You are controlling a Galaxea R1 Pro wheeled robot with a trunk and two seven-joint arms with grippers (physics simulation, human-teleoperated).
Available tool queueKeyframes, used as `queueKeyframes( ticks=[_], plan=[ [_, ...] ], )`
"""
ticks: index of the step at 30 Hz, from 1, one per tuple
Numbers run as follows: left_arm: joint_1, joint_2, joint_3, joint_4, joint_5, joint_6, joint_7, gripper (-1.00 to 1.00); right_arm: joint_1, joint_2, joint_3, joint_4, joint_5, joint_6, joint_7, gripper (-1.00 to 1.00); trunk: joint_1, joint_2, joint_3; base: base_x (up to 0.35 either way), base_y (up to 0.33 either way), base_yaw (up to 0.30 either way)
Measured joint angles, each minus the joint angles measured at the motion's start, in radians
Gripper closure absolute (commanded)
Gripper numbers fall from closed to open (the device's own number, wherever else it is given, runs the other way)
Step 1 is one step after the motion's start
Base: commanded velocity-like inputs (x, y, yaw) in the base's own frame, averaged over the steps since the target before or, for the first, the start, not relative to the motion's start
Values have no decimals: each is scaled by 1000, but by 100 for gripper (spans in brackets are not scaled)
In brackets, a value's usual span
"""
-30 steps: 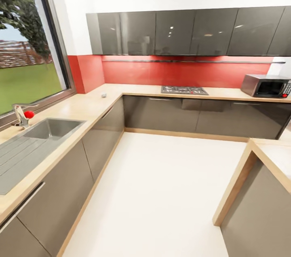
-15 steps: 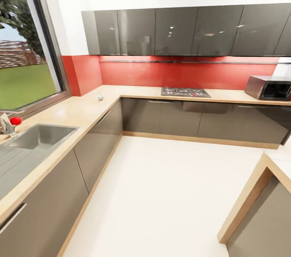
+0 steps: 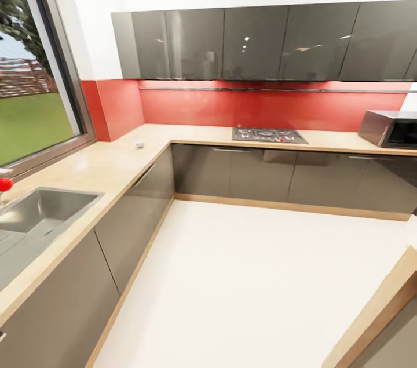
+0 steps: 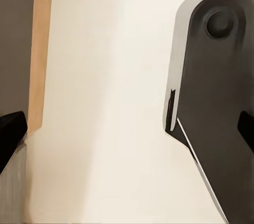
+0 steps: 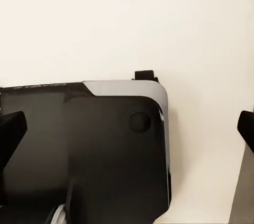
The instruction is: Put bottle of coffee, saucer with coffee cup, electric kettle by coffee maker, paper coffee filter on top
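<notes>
Transit through kitchen; one small white item on the L-shaped worktop (image 3: 116, 162).
Sink (image 3: 40, 208) at left edge, hob (image 3: 268, 135) and microwave (image 3: 394, 128) along back edge. Both tools: fingertips spread apart, released, over floor (image 3: 249, 275).

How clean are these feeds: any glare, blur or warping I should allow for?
Head view: soft overall, edges bowed by a wide lens, light spots glaring on the upper cabinets, microwave cut by the frame. Both wrist views: flat even light on pale floor, fingertips dark and featureless.
</notes>
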Motion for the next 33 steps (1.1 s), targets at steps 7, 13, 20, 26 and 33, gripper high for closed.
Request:
queueKeyframes(
  ticks=[7,13,20,26,33],
  plan=[
    [0,-1,0,0,1,1,1,-100,0,1,-1,-2,-2,0,0,-100,0,0,0,337,-5,0],
    [0,-1,0,0,1,0,1,-100,0,1,0,-2,2,0,2,-100,0,0,0,336,-102,0],
    [0,-2,1,0,2,0,1,-100,0,1,0,-2,3,0,3,-100,0,0,0,335,-141,0],
    [0,-1,2,0,1,0,1,-100,0,1,1,-2,2,0,1,-100,0,0,0,335,-71,0],
    [0,-1,2,0,0,0,1,-100,0,0,0,-1,1,0,0,-100,0,0,0,336,-7,0]
  ],
)
